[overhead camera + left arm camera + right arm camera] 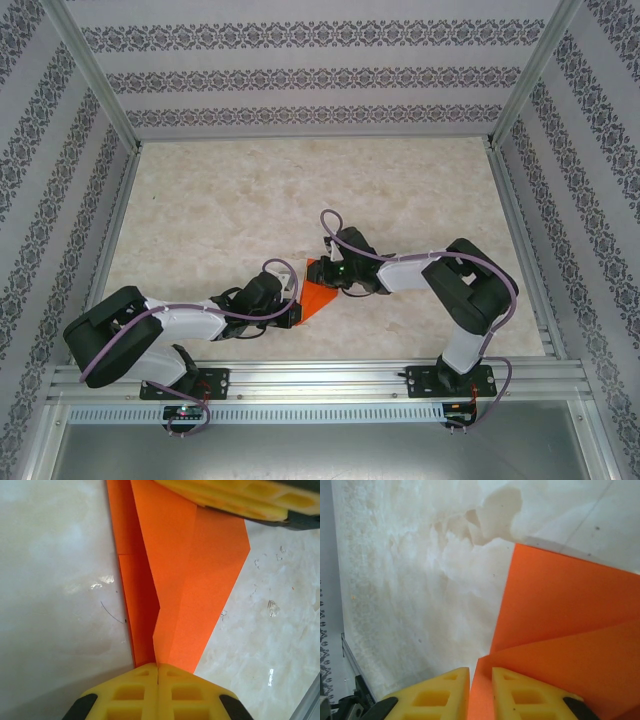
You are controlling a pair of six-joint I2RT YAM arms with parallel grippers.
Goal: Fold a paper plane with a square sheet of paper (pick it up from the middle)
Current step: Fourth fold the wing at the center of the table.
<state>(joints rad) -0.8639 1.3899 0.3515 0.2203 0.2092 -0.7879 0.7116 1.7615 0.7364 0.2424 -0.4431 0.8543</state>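
The orange square sheet of paper (pixel 320 296) lies partly folded into a pointed shape, low on the marble table between the two arms. My left gripper (pixel 292 306) is shut on its narrow end; in the left wrist view the yellow jaws (pixel 158 666) meet on the paper (pixel 190 570) right at the centre crease. My right gripper (pixel 326 268) sits at the sheet's far corner. Its yellow fingertips (pixel 481 672) stand a narrow gap apart, with a raised flap of the paper (pixel 570 610) showing flat across the gap and under the right finger. A right finger (pixel 240 497) crosses the top of the left wrist view.
The marble tabletop (pixel 300 190) stretches open behind the arms. Patterned walls and aluminium posts (pixel 95 75) enclose it on three sides. A metal rail (pixel 320 385) with both arm bases runs along the near edge.
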